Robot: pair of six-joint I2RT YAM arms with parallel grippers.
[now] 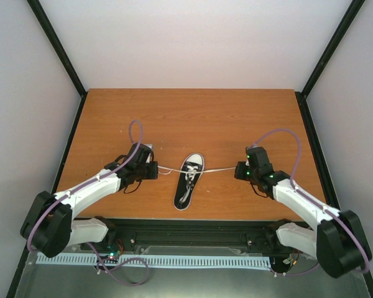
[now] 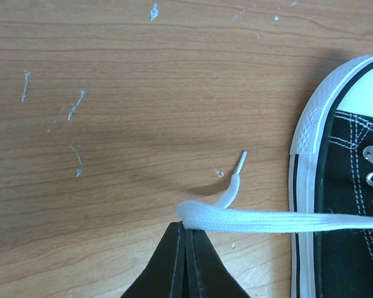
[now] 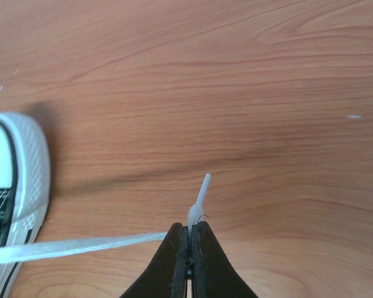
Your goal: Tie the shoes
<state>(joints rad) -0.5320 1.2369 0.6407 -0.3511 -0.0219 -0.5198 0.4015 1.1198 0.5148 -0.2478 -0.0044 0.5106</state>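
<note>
Brown wood-grain table (image 1: 193,118), closed in by pale plain walls (image 1: 193,37), with black posts (image 1: 56,46) rising from the far corners. Near the middle of the board, somewhat toward the near edge: small black sneaker (image 1: 189,180), white toe cap pointing away from the arm bases, heel toward them. Between the two grippers, touching neither.

Left gripper (image 2: 185,225) at its left, fingers pressed together on the left lace (image 2: 267,220), just behind the short end with the grey tip (image 2: 240,162). Right gripper (image 3: 190,227) at its right, fingers also closed tight, pinching the right lace (image 3: 81,247) close to its white tip (image 3: 204,186). Both laces stretched sideways from the shoe, above the wood.

In the left wrist view, small white scratches and flecks (image 2: 74,105) on the surface. In the right wrist view, a soft dark shadow (image 3: 174,169) across the grain.
</note>
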